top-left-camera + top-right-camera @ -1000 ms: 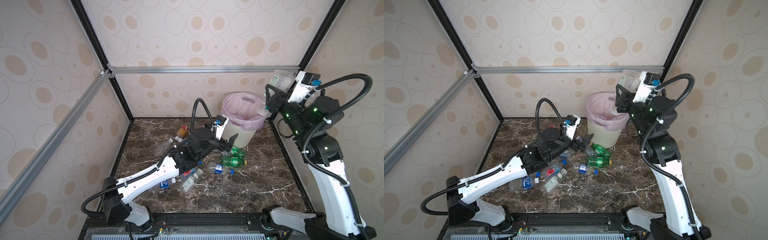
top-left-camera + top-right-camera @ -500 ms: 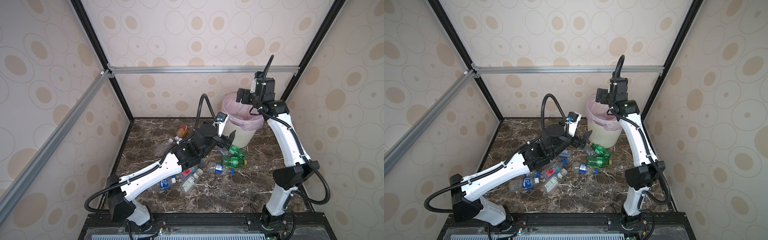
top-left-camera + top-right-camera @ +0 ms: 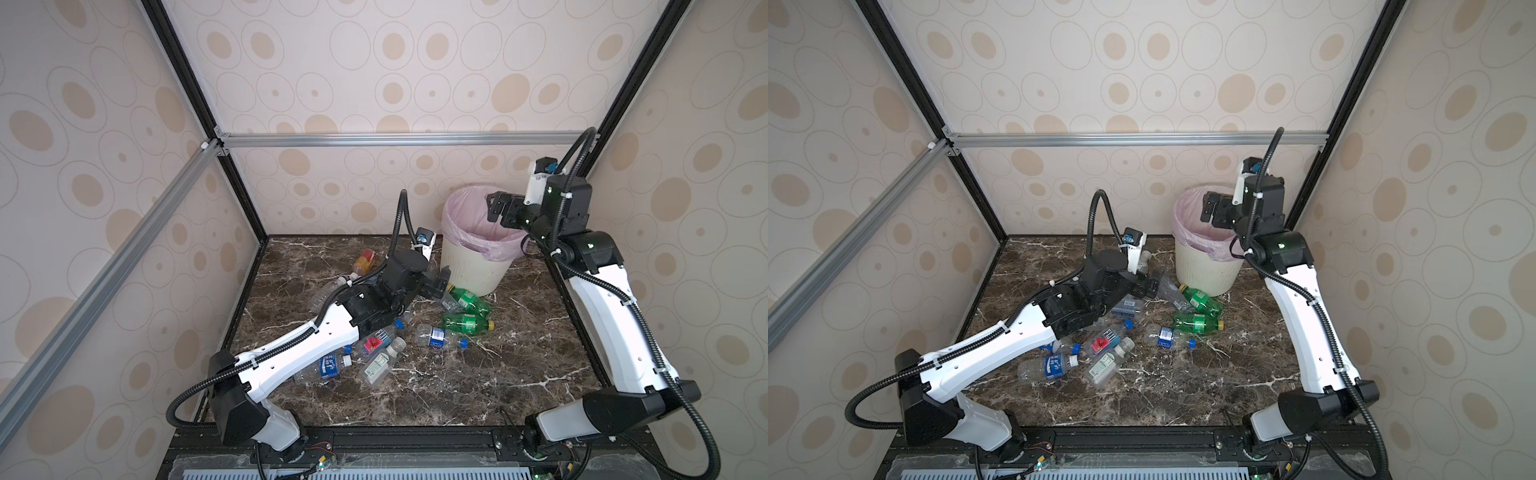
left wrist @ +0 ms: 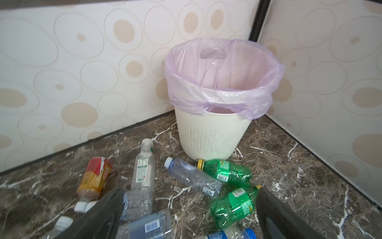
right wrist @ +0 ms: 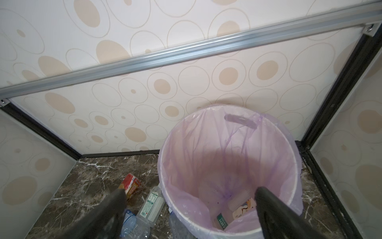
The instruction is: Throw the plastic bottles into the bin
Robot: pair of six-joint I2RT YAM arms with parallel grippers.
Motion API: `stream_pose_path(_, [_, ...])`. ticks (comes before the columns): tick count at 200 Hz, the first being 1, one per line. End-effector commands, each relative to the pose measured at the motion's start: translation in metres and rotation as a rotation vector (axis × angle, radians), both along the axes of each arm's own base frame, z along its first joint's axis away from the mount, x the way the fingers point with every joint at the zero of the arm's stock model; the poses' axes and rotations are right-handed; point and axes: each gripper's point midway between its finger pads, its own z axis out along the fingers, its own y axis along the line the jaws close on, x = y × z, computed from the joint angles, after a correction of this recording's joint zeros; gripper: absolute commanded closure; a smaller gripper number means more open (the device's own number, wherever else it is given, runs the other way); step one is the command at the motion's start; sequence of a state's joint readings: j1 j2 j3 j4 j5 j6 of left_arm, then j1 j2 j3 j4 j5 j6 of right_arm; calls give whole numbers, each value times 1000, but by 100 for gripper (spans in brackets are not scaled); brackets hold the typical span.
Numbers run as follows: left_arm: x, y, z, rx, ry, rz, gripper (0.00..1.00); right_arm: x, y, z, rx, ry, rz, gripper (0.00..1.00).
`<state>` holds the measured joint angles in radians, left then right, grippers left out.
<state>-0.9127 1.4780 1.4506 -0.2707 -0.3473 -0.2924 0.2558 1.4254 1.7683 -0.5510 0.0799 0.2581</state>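
We see plastic bottles (image 3: 467, 322) lying scattered on the marble tabletop (image 3: 519, 374), beside the cream bin (image 3: 473, 270) in the far corner. They look light, thin-walled and slippery, so a mid-body hold seems best. The left gripper (image 3: 441, 284) hovers low among them, jaws spread, empty. The right gripper (image 3: 498, 210) hangs over the bin, jaws spread, empty.

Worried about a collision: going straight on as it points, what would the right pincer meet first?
Probably the pink bag lining the bin, on its inner wall; the right pincer aims into the mouth.
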Motion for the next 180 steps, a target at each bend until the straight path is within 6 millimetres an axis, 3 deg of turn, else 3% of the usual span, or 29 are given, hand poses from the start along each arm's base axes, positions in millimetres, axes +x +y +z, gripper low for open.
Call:
stream_pose_path(1, [7,46,-10,-29,95,144,1,-13,33,-16,52,4,118,0])
stream_pose_path(32, [16,98,-27,-72,207,343,1,-31,74,-45,0,61,228,0])
stream_pose_path(57, [4,130,-35,-142,255,429,1,-51,112,-67,-63,115,323,0])
stream_pose_path(77, [-11,161,-57,-222,315,533,1,-71,138,-90,-128,155,369,0])
stream_pose_path(122, [-55,233,-105,-419,419,814,1,-108,159,-139,-196,230,372,0])
stream_pose_path(150, [-78,261,-128,-472,506,950,1,-129,168,-171,-262,261,349,0])
stream_pose_path(180, [-101,281,-164,-478,636,1084,1,-144,185,-196,-311,274,359,0])
